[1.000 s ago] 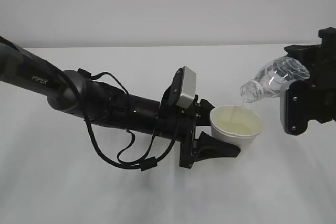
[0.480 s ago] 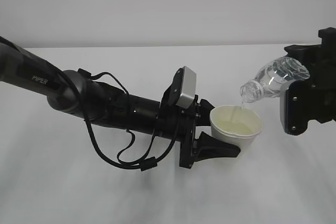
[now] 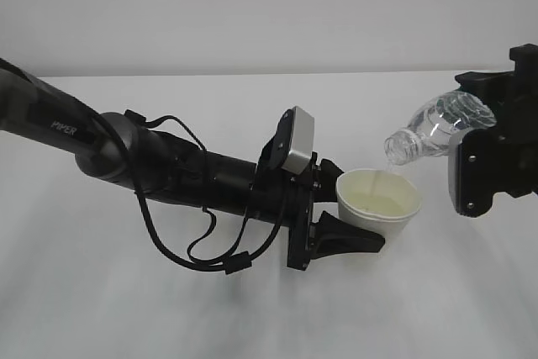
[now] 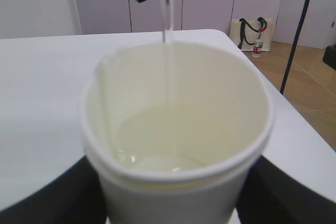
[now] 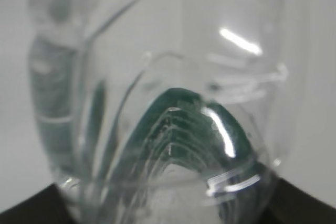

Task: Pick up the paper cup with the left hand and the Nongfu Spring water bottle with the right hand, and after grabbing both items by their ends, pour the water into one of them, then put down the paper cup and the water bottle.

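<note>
My left gripper [image 3: 353, 206] is shut on the white paper cup [image 3: 380, 197] and holds it upright just above the table. In the left wrist view its black fingers [image 4: 47, 203] flank the cup's wall [image 4: 178, 187]. My right gripper [image 3: 472, 128] is shut on the base end of the clear Nongfu Spring water bottle [image 3: 433, 128], tilted neck-down toward the cup. A thin stream of water [image 4: 168, 61] falls from the capless neck into the cup, where a shallow pool [image 4: 157, 142] lies. The bottle [image 5: 168, 103] fills the right wrist view, its green label showing through.
The white table [image 3: 168, 308] runs under both arms, with a pale wall behind. In the left wrist view the table's right edge [image 4: 294, 124] drops to a wooden floor with a bag [image 4: 252, 32] and a black pole [image 4: 299, 30].
Both arms hold still. The thin stream keeps running from the bottle into the cup.
</note>
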`<action>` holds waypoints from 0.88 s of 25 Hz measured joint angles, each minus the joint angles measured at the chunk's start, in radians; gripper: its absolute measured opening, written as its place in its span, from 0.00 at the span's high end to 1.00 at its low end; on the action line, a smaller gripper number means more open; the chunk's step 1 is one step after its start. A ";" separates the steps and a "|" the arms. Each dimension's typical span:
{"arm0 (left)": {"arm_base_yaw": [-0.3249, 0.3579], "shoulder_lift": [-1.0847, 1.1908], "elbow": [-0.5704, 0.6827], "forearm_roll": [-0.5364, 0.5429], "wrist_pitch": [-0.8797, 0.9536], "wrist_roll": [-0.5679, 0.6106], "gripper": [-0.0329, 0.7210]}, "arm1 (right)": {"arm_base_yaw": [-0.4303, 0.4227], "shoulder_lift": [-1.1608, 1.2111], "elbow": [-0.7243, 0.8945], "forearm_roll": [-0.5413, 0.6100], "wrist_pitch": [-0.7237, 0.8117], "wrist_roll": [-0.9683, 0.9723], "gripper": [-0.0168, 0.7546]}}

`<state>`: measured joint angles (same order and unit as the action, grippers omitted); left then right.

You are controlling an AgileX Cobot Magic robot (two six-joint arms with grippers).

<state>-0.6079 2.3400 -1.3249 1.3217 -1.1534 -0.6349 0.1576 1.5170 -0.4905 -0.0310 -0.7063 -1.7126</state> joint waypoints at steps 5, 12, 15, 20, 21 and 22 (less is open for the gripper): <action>0.000 0.000 0.000 0.002 0.000 0.000 0.33 | 0.000 0.000 0.000 -0.003 0.000 0.000 0.42; 0.000 0.000 0.000 0.002 0.000 0.000 0.33 | 0.000 0.000 0.000 -0.003 0.000 0.000 0.42; 0.000 0.000 0.000 0.002 0.000 0.000 0.33 | 0.000 0.000 0.000 -0.003 0.000 0.000 0.42; 0.000 0.000 0.000 0.005 0.000 0.000 0.33 | 0.000 0.000 0.000 -0.003 0.000 0.000 0.42; 0.000 0.000 0.000 0.007 0.000 0.000 0.33 | 0.000 0.000 0.000 -0.003 0.000 0.000 0.42; 0.000 0.000 0.000 0.009 0.000 0.000 0.33 | 0.000 0.000 0.000 -0.003 0.000 0.000 0.42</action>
<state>-0.6079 2.3400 -1.3249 1.3304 -1.1534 -0.6349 0.1576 1.5170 -0.4905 -0.0343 -0.7063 -1.7126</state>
